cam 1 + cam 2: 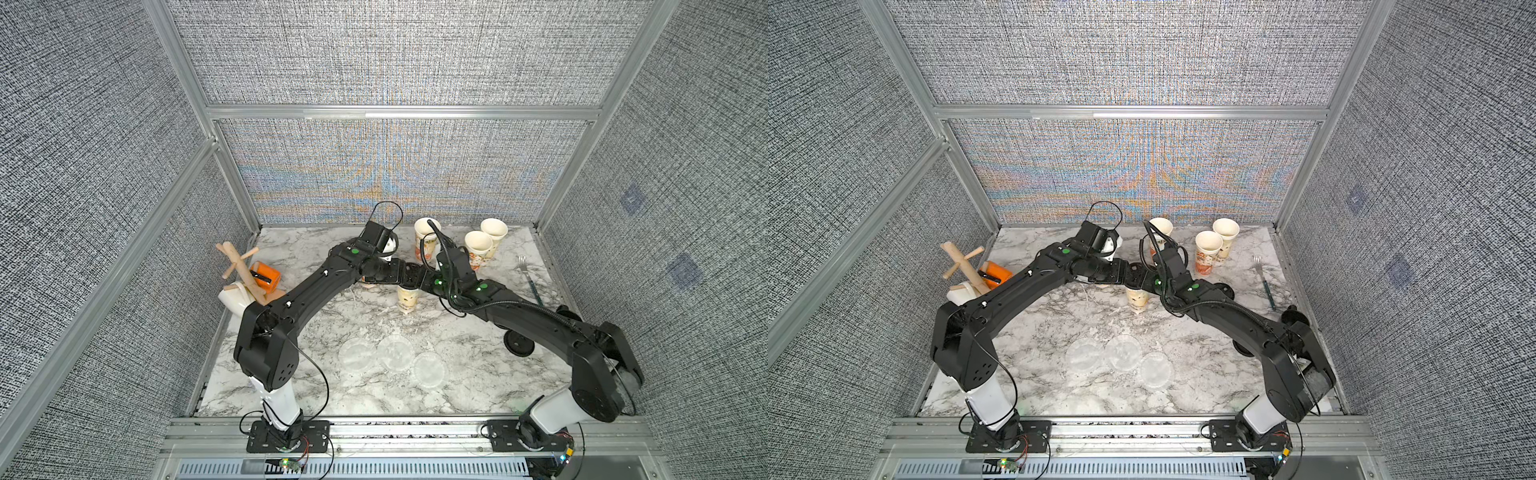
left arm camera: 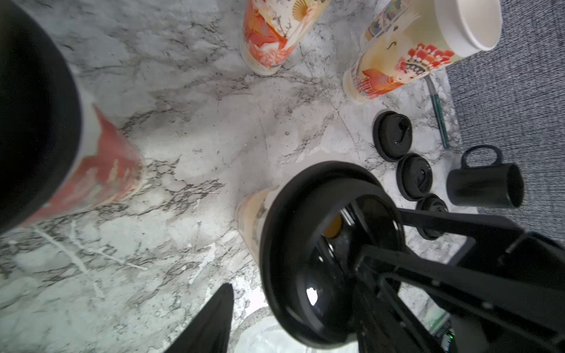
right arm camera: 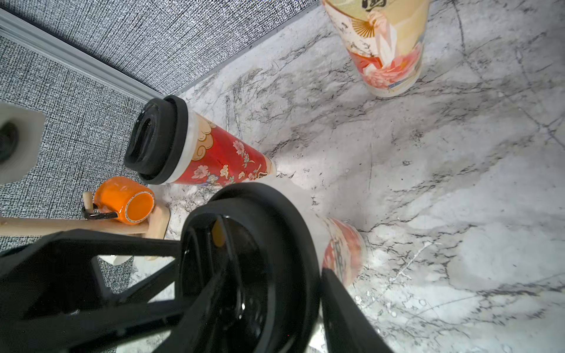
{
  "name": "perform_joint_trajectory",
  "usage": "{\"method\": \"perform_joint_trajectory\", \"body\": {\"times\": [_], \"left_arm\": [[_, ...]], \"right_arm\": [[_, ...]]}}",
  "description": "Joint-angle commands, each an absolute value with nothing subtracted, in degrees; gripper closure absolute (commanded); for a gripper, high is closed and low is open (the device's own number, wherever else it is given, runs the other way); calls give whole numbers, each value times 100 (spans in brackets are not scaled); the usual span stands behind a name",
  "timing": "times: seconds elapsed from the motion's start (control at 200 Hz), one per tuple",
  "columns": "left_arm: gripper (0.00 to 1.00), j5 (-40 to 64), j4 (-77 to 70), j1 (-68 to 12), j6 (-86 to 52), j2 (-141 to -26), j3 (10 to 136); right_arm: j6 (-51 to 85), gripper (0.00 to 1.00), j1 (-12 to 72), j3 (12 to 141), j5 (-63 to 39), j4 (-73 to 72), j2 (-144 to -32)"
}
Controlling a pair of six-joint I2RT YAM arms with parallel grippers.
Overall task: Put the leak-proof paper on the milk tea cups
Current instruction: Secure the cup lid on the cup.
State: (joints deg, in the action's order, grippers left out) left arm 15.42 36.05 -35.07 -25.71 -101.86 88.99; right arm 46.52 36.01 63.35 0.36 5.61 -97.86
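In both top views I am watching the left gripper [image 1: 400, 273] and the right gripper [image 1: 423, 279] meeting tip to tip over the central milk tea cup [image 1: 409, 300], which is standing mid-desk. Three open milk tea cups are standing along the back: a lone cup [image 1: 1160, 227] behind the right wrist and a pair of cups [image 1: 1209, 246] further right. Leak-proof paper is lying flat toward the front of the marble desk [image 1: 291, 386] in a close row: left disc [image 1: 356, 354], middle disc [image 1: 395, 352], right disc [image 1: 430, 370]. In the left wrist view I am seeing a black lid [image 2: 287, 232] sitting on that central cup, with the right gripper reaching over its top and one left finger [image 2: 214, 321] hanging just beside the rim. Three spare lids [image 2: 393, 136], a black mug [image 2: 486, 186] and a fork [image 2: 438, 119] are showing beyond. In the right wrist view the left gripper is reaching onto the same lid, a right finger [image 3: 339, 305] is lying against its rim, and a whitish collar of paper [image 3: 312, 223] is showing under it. A red lidded cup [image 3: 226, 159] is standing just beside. I am not managing to tell whether either gripper is clamping the lid or standing open around it.
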Motion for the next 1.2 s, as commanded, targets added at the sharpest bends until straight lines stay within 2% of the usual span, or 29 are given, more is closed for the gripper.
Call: {"method": "perform_joint_trajectory", "body": {"times": [0.0, 0.17, 0.4, 0.535, 0.881, 1.036, 1.196], "left_arm": [[38, 1466, 3564, -3516, -2517, -10256, 8873], [38, 1178, 3750, -3516, -2396, -10318, 8800], [38, 845, 3979, -3507, -2237, -10343, 8666], [38, 714, 4104, -3499, -2156, -10356, 8681], [39, 661, 4289, -3498, -2038, -10355, 8688], [39, 686, 4308, -3498, -2014, -10324, 8640], [39, 679, 4332, -3498, -1998, -10291, 8603]], "right_arm": [[4651, 50, 3638, 6328, 24, 1398, -9861], [4498, 49, 3652, 6487, -5, 1458, -9852], [3662, 37, 3614, 7068, -14, 1689, -9623], [3030, 36, 3412, 7522, -190, 1891, -9513], [1058, 47, 2357, 8134, -1614, 2490, -9735], [335, 52, 2241, 8757, -2019, 3050, -10378], [151, 54, 2241, 9189, -2219, 3170, -10964]]}}
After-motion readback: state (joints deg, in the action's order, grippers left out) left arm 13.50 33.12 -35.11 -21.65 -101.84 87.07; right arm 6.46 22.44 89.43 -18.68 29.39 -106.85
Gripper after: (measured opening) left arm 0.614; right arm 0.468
